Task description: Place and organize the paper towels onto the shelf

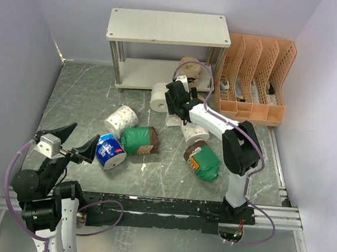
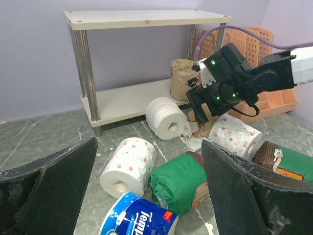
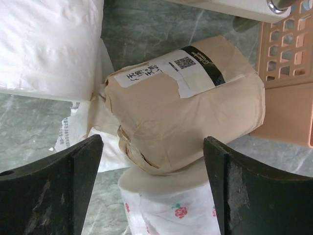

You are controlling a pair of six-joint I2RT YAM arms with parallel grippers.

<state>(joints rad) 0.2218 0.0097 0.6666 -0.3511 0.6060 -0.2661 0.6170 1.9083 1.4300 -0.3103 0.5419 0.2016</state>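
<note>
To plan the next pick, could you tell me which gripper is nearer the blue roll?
Left. The left gripper is just beside the blue roll; the right gripper is far off, over a tan roll by the shelf.

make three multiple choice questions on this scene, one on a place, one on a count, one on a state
1. The tan roll at the shelf stands on:
A the top board
B the lower board
C the orange organizer

2. Green-wrapped rolls lying on the table:
A one
B four
C two

3. The right gripper is:
A open astride a tan-wrapped roll
B shut on a white roll
C out of view

Answers:
1 B: it stands at the lower board's right end.
2 C: two lie ahead of the arm bases.
3 A: its jaws stand apart either side of the roll.
</note>
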